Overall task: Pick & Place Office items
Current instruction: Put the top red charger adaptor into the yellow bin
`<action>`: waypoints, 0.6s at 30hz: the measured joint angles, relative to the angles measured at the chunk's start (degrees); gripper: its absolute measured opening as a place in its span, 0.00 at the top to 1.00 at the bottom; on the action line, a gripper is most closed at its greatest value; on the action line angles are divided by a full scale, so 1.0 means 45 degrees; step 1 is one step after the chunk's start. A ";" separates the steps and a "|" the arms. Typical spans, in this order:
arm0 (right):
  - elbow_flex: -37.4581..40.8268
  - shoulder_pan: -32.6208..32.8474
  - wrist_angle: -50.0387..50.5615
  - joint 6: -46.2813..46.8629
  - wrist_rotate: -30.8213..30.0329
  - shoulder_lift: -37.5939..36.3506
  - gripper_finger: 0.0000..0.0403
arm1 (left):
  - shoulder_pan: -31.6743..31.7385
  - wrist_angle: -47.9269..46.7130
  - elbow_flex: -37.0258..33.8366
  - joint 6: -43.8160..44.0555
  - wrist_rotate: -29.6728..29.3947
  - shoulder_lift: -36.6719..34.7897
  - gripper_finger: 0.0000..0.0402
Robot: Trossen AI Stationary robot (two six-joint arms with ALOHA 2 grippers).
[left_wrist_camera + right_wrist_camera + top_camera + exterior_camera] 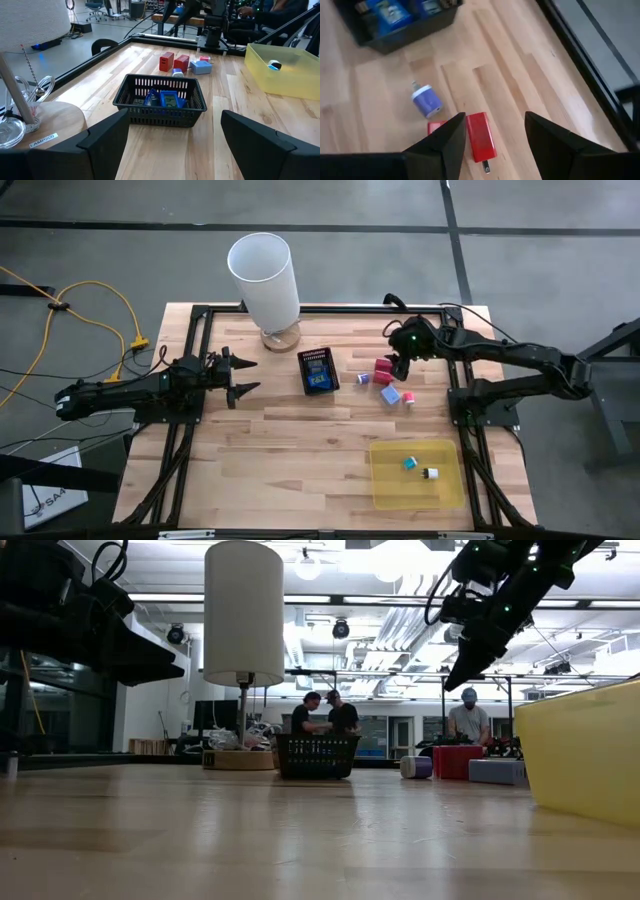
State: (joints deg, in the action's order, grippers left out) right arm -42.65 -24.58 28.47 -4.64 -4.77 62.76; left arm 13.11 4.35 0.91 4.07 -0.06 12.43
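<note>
A lamp (pixel 262 275) stands at the far edge of the table (pixel 300 450), left of centre. Just in front and to its right sits the mesh box (pixel 318 370) with small items inside. Right of the box lies a cluster of blocks (pixel 385 380), well apart from the tray. The tray (pixel 415 475) rests at the near right corner, with two small pieces (pixel 420 468) in it. The right claw (pixel 398 360) hangs above the cluster; the left claw (pixel 240 378) is at the table's left side, facing the box.

left arm stretched in from the left edge, left gripper (pixel 243 377) raised, fingers spread wide, empty, right arm reaching from the right, right gripper (pixel 399 367) raised, fingers apart, empty
</note>
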 joint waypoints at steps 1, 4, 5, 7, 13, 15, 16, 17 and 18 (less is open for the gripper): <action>0.0000 0.0005 0.0000 -0.0366 0.0110 0.0000 0.53 | 0.0003 -0.0002 0.0000 -0.0002 -0.0002 0.0003 0.23; 0.0000 0.0006 -0.0005 -0.1097 0.0233 0.0000 0.53 | -0.0002 0.0002 0.0000 0.0002 0.0002 0.0003 0.23; 0.0000 0.0005 -0.0005 -0.1256 0.0284 0.0000 0.53 | 0.0002 -0.0002 0.0000 0.0002 0.0002 0.0000 0.23; 0.0000 0.0005 -0.0005 -0.1445 0.0462 0.0000 0.53 | 0.0001 0.0002 0.0000 -0.0001 -0.0003 0.0001 0.23; 0.0000 0.0005 -0.0005 -0.1603 0.0761 0.0000 0.53 | 0.0003 -0.0001 0.0000 -0.0003 0.0001 0.0003 0.23; 0.0000 0.0005 -0.0005 -0.1394 0.0800 0.0005 0.53 | -0.0002 -0.0003 0.0000 -0.0003 -0.0003 -0.0002 0.23; 0.0000 -0.0005 -0.0005 -0.1290 0.0795 0.0038 0.53 | 0.0001 0.0000 0.0000 -0.0001 0.0000 0.0000 0.23; 0.0000 -0.0056 -0.0005 -0.1220 0.0800 0.0108 0.53 | 0.0000 0.0002 0.0000 -0.0001 -0.0001 -0.0002 0.23; 0.0000 -0.0123 0.0042 -0.1193 0.0795 0.0159 0.53 | 0.0001 0.0000 0.0000 0.0000 0.0002 0.0002 0.23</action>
State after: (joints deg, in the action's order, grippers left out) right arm -42.65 -25.13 28.66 -10.01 -1.19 63.48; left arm 13.12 4.35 0.91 4.07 -0.05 12.44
